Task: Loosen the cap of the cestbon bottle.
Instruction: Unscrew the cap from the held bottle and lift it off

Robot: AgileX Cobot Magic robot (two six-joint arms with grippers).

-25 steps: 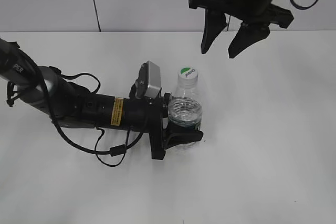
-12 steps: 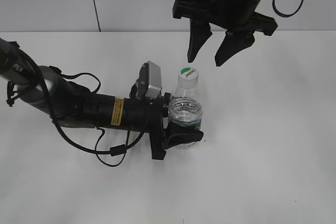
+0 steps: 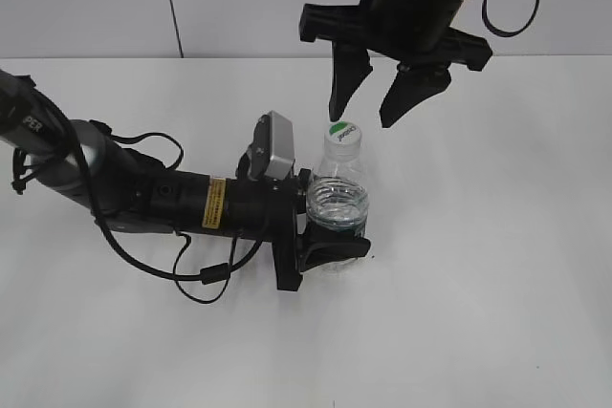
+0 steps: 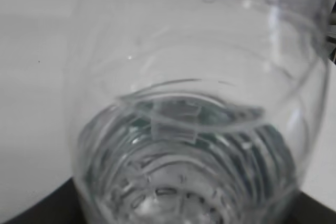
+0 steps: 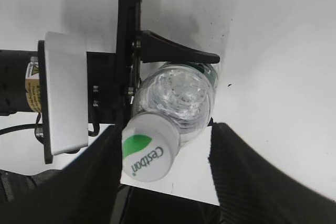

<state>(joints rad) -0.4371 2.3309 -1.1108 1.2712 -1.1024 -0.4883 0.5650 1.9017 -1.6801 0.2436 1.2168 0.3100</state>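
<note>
Two tools in play on a white surface (image 3: pixel 497 265). Cestbon bottle (image 3: pixel 337 205) stands upright near centre of exterior view, clear w/ water inside, its green label band mostly hidden behind the left tool (image 3: pixel 323 236), which comes in from 9 o'clock, lies low over the surface & pinches the bottle's lower body between its black jaws; one jaw shows curving round the near side. White camera block (image 3: pixel 275 146) sits on that arm just at 10 o'clock of the bottle. Cap (image 3: pixel 343 136) is on the bottle's neck, white w/ green patch on top. Right tool (image 3: pixel 370 102) hangs from 12 o'clock, fingers spread apart & pointing down, tips just above the cap, not touching it. Right wrist view looks straight down: cap (image 5: pixel 149 153) w/ "Cestbon" lettering sits between the two dark finger shapes, nearer the left one (image 5: pixel 100 177), gap on the 3 o'clock side; bottle (image 5: pixel 176 100) body beyond it, left tool's jaw (image 5: pixel 178 53) against the bottle at 12 o'clock. Left wrist view is filled by the bottle's (image 4: pixel 194 129) clear ribbed wall, very close & blurred; jaws show as dark blurs in the bottom corners there.
</note>
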